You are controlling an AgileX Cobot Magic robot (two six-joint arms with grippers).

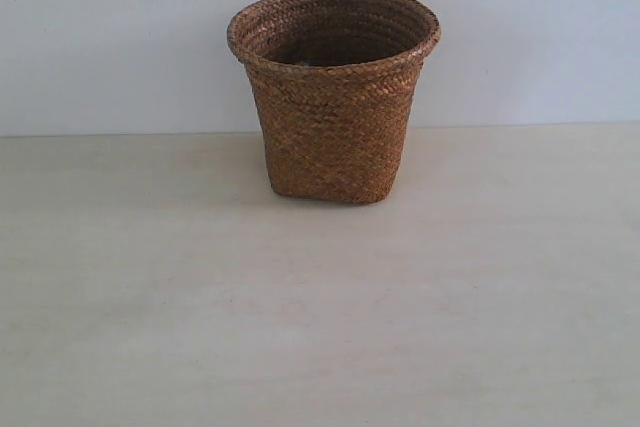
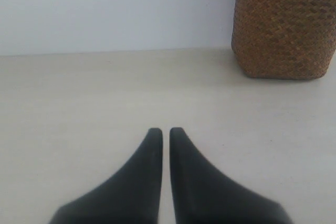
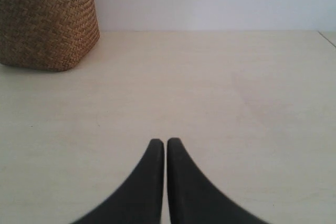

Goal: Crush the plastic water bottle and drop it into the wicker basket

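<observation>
The brown wicker basket stands upright at the back of the pale table, near the wall; what lies inside it is hidden by its rim. It also shows in the left wrist view as the wicker basket and in the right wrist view as the wicker basket. The plastic water bottle is out of view in every frame. My left gripper is shut with nothing between its black fingers, well above bare table. My right gripper is likewise shut and holds nothing. Neither gripper shows in the exterior view.
The light wooden table runs up to a plain white wall. The table's far right corner edge shows in the right wrist view.
</observation>
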